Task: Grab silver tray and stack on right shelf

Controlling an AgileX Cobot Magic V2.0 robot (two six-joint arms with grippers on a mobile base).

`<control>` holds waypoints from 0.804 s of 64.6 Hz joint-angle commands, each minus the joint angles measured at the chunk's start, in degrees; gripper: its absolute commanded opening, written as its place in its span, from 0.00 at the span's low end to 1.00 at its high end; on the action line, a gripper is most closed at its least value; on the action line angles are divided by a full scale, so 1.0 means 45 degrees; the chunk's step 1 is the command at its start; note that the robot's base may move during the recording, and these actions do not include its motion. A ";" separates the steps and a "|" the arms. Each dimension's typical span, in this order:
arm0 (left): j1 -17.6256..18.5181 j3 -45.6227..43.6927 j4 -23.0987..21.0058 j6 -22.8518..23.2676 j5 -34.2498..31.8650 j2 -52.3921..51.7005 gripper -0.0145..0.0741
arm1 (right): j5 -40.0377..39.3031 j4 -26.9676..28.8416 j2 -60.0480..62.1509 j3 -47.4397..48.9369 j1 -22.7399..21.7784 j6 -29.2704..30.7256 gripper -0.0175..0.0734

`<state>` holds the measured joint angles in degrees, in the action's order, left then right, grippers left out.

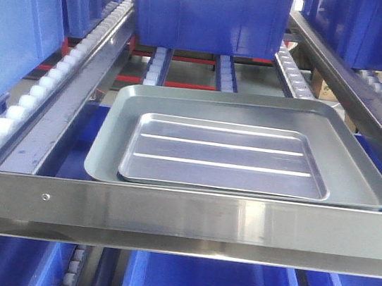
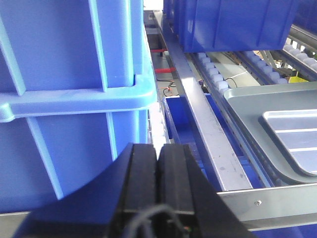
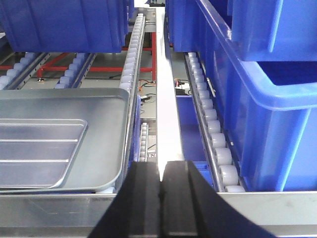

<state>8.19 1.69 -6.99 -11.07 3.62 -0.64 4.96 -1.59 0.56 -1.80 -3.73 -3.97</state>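
Front-facing view shows the silver tray (image 1: 221, 156) nested in a larger grey tray (image 1: 358, 166) in the middle of the rack. Left claw (image 2: 157, 171) pressed together, trays to its right; right claw (image 3: 161, 183) likewise pressed together, trays to its left.

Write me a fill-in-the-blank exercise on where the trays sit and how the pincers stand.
1. The silver tray lies inside the larger ____ tray.
2. Its flat bottom carries ____ long parallel ridges.
3. The crate behind both trays is ____ in colour.
4. The left pincer and the right pincer are both ____.

Missing words: grey; two; blue; shut
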 commanded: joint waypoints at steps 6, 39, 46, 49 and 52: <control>-0.0007 0.0332 -0.0129 -0.0014 -0.1140 -0.0133 0.06 | -0.1278 -0.0022 0.0239 0.0022 -0.0074 0.0171 0.25; -0.0007 0.0332 -0.0129 -0.0014 -0.1140 -0.0133 0.06 | -0.1241 -0.0022 0.0239 0.0022 -0.0074 0.0171 0.25; -0.0007 0.0332 -0.0129 -0.0014 -0.1140 -0.0133 0.06 | -0.1241 -0.0022 0.0239 0.0022 -0.0074 0.0171 0.25; -0.0007 0.0332 -0.0129 -0.0014 -0.1140 -0.0133 0.06 | -0.1241 -0.0022 0.0239 0.0022 -0.0074 0.0171 0.25; -0.0007 0.0332 -0.0129 -0.0014 -0.1140 -0.0133 0.06 | -0.1241 -0.0022 0.0239 0.0022 -0.0074 0.0171 0.25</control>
<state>8.19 1.78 -6.99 -11.07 3.62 -0.64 4.75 -1.59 0.64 -1.80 -3.73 -3.88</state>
